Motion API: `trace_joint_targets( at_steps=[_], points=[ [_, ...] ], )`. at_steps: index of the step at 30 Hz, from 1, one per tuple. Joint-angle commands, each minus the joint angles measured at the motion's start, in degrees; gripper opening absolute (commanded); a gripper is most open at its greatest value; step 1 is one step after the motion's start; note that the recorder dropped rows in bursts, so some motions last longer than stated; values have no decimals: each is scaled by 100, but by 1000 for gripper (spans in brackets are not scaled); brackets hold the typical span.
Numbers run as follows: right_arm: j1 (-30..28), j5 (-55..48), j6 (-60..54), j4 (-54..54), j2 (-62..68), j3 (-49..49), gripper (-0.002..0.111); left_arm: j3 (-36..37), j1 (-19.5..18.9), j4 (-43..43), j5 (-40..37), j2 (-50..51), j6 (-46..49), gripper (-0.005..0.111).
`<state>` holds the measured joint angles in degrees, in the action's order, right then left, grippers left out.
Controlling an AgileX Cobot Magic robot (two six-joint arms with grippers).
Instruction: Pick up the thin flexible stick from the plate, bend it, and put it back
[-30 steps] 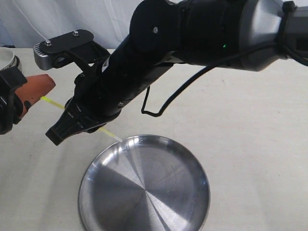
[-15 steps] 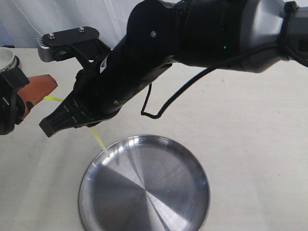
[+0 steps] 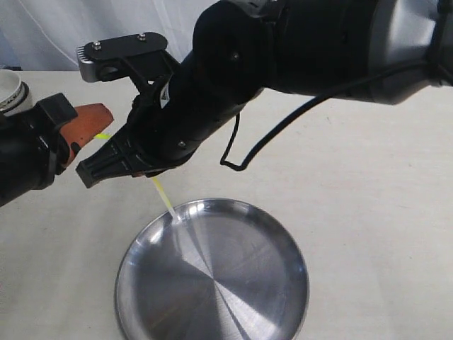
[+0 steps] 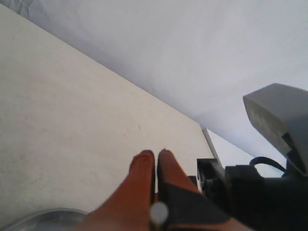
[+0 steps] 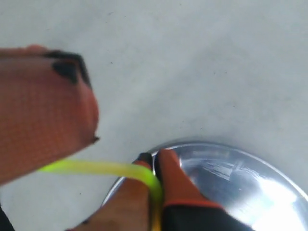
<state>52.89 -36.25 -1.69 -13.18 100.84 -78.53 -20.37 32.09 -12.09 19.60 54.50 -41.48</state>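
The left gripper has its orange fingers pressed together on one end of the stick. The right gripper reaches across to the left side and is clamped on the stick too, near the left one. Between the two the yellow stick curves in a bend, held in the air. Its free part slants down to the far-left rim of the plate. A white bowl sits at the far left.
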Motion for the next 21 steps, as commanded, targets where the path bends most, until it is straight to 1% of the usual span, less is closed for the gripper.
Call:
trace_joint_targets(
  at_steps=[1,7,13,18,21],
  points=[
    [-84,524,506,245,-81,-63,-1,5,119,164,-45,110,-38,0],
    [-84,481,783,256,-201,-63,-1,-21,119,164,175,254,7,0],
    [-84,465,927,279,-223,-63,-1,-268,119,587,199,486,-134,0],
    [-84,407,1496,675,-223,-63,-1,-315,119,705,256,486,-146,0],
    [-84,382,1587,720,-223,-63,-1,-315,119,706,270,519,-146,0]
  ],
)
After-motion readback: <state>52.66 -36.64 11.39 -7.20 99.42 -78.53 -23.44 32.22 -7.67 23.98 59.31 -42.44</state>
